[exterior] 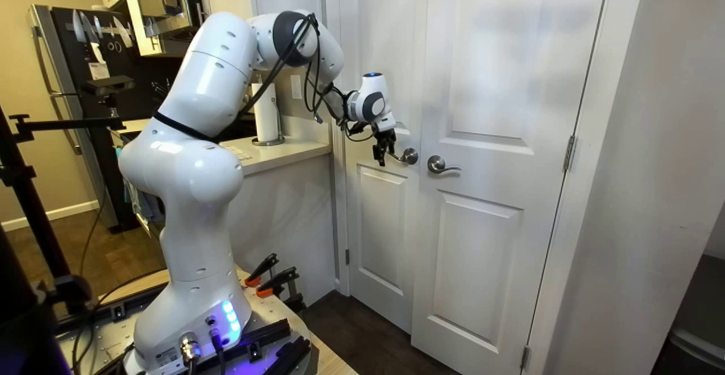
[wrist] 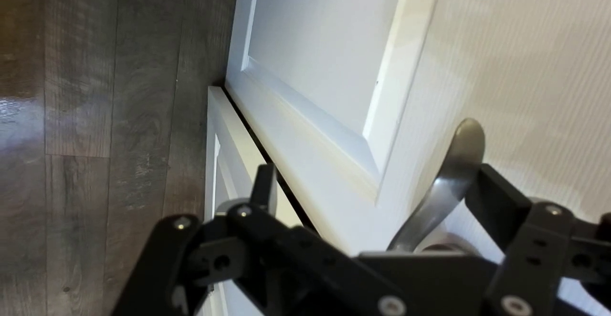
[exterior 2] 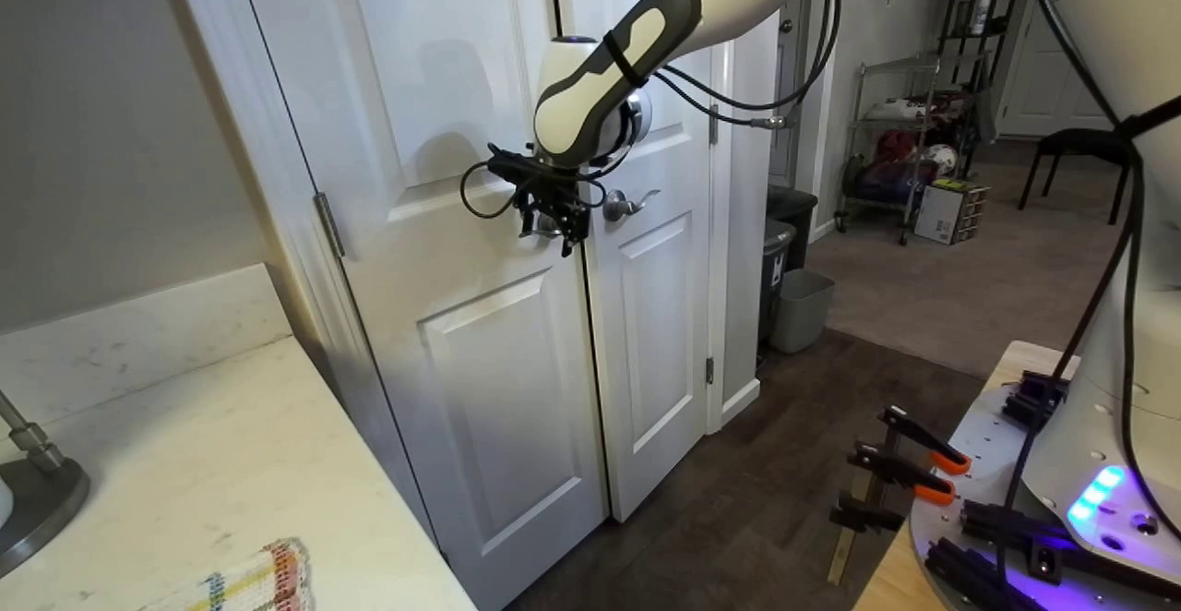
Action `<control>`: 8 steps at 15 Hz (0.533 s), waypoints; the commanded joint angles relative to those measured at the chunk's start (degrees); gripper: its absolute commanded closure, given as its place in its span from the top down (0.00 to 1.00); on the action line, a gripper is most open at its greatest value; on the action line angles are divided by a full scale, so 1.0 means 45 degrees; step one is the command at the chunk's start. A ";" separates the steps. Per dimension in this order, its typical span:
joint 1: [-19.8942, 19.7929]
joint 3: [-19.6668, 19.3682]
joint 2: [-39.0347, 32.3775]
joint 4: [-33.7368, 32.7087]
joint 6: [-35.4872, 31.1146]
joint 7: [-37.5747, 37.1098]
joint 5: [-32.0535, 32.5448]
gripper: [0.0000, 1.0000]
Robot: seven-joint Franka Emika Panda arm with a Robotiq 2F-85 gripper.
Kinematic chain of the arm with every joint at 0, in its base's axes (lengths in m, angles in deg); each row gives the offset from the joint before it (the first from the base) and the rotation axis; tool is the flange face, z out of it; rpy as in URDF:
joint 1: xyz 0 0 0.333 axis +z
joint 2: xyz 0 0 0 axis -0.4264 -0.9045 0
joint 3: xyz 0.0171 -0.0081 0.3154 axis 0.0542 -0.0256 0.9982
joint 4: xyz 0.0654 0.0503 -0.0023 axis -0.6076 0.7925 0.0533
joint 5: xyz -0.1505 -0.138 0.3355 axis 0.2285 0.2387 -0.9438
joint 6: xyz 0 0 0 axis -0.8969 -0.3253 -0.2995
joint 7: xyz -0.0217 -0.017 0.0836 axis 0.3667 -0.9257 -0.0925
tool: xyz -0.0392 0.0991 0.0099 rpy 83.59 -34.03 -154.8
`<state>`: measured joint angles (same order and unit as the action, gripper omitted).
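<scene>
My hand [wrist: 377, 191] is spread wide, with nothing clasped in it. The curved metal lever [wrist: 437, 201] sits on the white door [wrist: 539, 82], inside that span as the wrist view shows it, but off-centre: it runs so close to the nearer finger [wrist: 499, 206] that I cannot tell whether they touch, while the farther finger [wrist: 261, 187] stands well apart from it, towards the dark gap [wrist: 248, 129] beside the neighbouring door [exterior: 498, 80]. In both exterior views I am at about the height of the lever.

To do this well, I would centre the lever before squeezing, since a lopsided grip would probably shove one finger against the metal. I would turn my hand square to the lever, which slants across the wrist view, and take it towards its free end for leverage, though short of the rounded tip, where smooth metal seems likely to slip. I would leave some clearance from the door face against scraping, and mind the second lever [exterior: 439, 165], which is near, when shifting sideways
</scene>
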<state>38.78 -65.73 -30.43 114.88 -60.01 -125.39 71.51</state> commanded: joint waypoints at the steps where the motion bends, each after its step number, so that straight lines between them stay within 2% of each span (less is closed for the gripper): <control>1: -0.0065 -0.0030 -0.0070 0.0125 0.0089 -0.0357 -0.0245 1.00; 4: -0.0115 0.0051 0.0248 0.0489 0.0425 -0.0300 -0.0354 1.00; 8: -0.0318 0.0251 0.0875 0.0994 0.1753 -0.0280 -0.0963 1.00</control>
<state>38.57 -65.79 -30.65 114.48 -58.83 -125.89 69.42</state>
